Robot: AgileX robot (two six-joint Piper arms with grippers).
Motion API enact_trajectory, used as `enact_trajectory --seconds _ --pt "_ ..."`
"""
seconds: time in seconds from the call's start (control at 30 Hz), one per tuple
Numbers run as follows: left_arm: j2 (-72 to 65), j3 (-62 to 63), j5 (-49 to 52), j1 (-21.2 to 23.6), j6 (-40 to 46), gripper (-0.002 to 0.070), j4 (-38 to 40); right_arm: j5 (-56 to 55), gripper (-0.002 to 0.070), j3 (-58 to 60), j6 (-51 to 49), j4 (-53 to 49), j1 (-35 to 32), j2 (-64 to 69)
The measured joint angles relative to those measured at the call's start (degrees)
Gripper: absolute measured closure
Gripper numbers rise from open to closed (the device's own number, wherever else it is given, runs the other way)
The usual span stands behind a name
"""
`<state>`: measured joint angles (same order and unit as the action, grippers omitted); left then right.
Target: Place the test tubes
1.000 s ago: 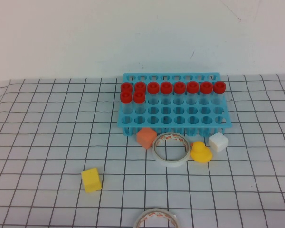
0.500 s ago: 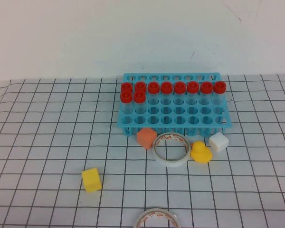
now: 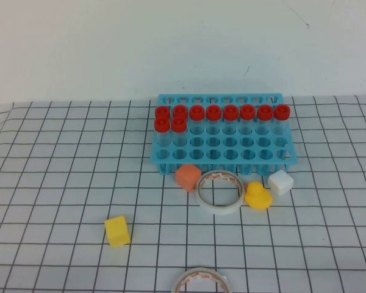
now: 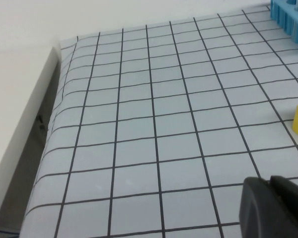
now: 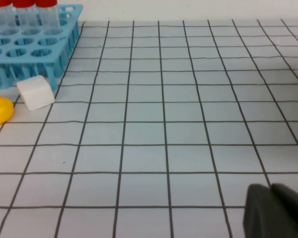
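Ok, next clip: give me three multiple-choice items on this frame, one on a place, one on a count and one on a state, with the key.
1. Where is the small white cube relative to the blue plastic tube rack?
A. On top of it
B. On the mat in front of its right end, beside the yellow rubber duck
C. Behind it

2. How many red-capped clear test tubes stand in the rack?
A. Six
B. Ten
C. Sixteen

3. How are the left gripper and right gripper?
A. Both shut and empty, over bare checked mat
B. Left holds a tube
C. Right open around the duck

Key: 1B, the cube sits by the rack's front right corner. 2B, eight fill one row and two the next. 3A, each wrist view shows closed fingers with nothing between.
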<state>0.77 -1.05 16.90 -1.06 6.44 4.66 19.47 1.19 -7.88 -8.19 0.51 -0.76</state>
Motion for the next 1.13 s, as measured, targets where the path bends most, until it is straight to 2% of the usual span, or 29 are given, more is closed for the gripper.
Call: enact_trajectory --seconds 1.13 --pt "0.0 0.0 0.4 0.0 -0.6 0.0676 -0.1 0.1 0.0678 0.0 -0.1 0.0 0.0 0.0"
